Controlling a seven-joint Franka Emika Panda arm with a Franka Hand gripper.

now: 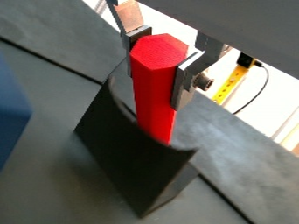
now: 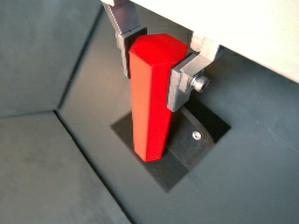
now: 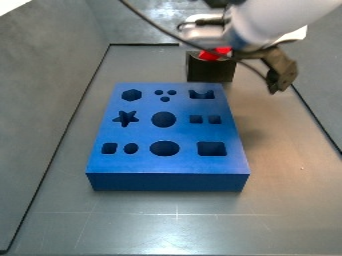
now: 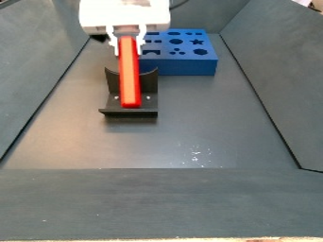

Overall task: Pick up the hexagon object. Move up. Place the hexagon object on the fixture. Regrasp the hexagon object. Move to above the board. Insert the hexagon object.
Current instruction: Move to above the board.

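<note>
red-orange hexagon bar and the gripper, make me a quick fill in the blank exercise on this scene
1. The gripper has its silver fingers on the upper end of the bright red-orange hexagon bar, which stands ____.
2. The bar's lower end is at the dark ____.
3. The thick slab with shaped holes is coloured ____.
4. The star-shaped hole holds ____.

Missing words: slanted; fixture; blue; nothing

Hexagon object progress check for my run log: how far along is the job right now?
Done: the hexagon object is picked up and stands slanted at the fixture. In hand: the gripper has its fingers closed on the bar's upper end. Left: moving above the board and inserting; its holes look empty.
</note>
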